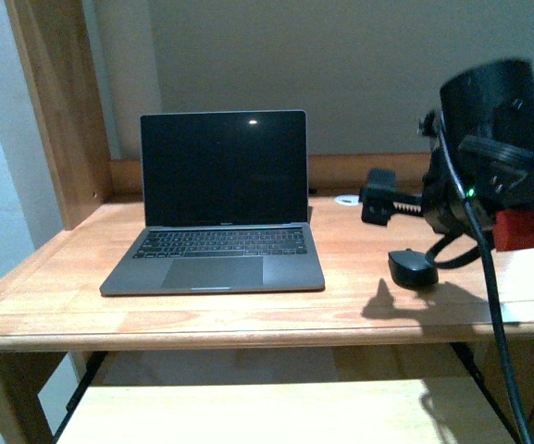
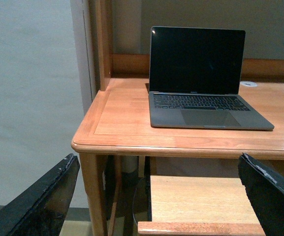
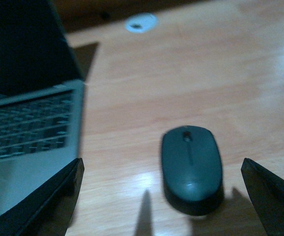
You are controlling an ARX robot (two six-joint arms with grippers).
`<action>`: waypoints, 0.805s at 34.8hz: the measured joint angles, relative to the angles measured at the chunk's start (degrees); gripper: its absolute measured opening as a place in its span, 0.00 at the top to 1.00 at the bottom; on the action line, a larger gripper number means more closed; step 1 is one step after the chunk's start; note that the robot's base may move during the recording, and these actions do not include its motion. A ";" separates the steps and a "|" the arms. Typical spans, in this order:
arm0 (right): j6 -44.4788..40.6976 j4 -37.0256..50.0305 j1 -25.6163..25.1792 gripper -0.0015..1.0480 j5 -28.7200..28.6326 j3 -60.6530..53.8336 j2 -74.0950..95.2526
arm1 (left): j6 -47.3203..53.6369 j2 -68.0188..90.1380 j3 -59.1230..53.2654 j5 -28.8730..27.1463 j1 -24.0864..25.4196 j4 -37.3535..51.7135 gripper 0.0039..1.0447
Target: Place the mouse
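On top of a light wooden desk (image 1: pixel 54 305), with a raised wooden rail along its back and a thick wooden post at the left corner, stands an open grey laptop (image 1: pixel 218 268) with a dark screen. Behind the desk is a plain grey wall, and below the top I can see a lower wooden shelf (image 1: pixel 248 412). A small white round disc (image 1: pixel 346 199) sits in the desk surface near the back rail. The mouse (image 1: pixel 412 267), black and domed, lies on the desk to the right of the laptop, apart from it. The right gripper (image 3: pixel 161 196) hovers just above the mouse with its fingers spread wide on both sides, holding nothing and not touching it. The left gripper (image 2: pixel 156 196) is off the desk's front left corner, also wide open and empty. I cannot read any writing; the mark under the laptop screen is too small.
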 joint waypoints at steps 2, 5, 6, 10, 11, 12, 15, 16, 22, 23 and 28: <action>0.74 1.77 1.38 0.06 -0.28 -3.54 -5.29 | 0.00 0.00 0.00 0.00 0.00 -0.02 0.06; -3.80 20.35 1.46 0.18 0.31 -8.79 -6.56 | 0.00 0.00 0.00 -0.02 -0.04 -0.02 0.06; -6.84 25.24 0.98 0.23 0.11 -12.31 -7.45 | 0.00 0.00 0.00 -0.02 -0.04 -0.02 0.06; -14.60 39.23 -2.29 0.46 -0.83 -29.62 -11.45 | 0.00 0.00 0.00 -0.09 0.00 0.00 0.06; -15.56 41.11 -3.26 0.51 -0.92 -32.57 -13.03 | 0.00 0.00 0.00 -0.09 0.00 -0.04 0.06; -16.09 42.80 -3.91 0.56 -1.05 -35.15 -14.99 | 0.00 0.00 0.00 -0.04 0.00 0.00 0.06; -17.16 46.18 -4.46 0.72 -2.29 -41.24 -22.05 | 0.00 0.00 0.00 -0.04 0.00 -0.02 0.06; -17.42 47.87 -4.48 0.77 -3.04 -43.08 -23.74 | 0.00 0.00 0.00 -0.04 0.00 0.00 0.06; -18.21 49.88 -5.90 0.98 -4.79 -55.43 -27.78 | 0.00 0.00 0.00 -0.04 0.00 -0.04 0.06; -18.27 49.66 -6.47 0.98 -4.87 -57.68 -29.38 | 0.00 0.00 0.00 -0.02 0.00 -0.02 0.06; -18.27 50.10 -7.54 0.98 -6.14 -63.06 -39.12 | 0.00 0.00 0.00 -0.02 0.00 -0.02 0.06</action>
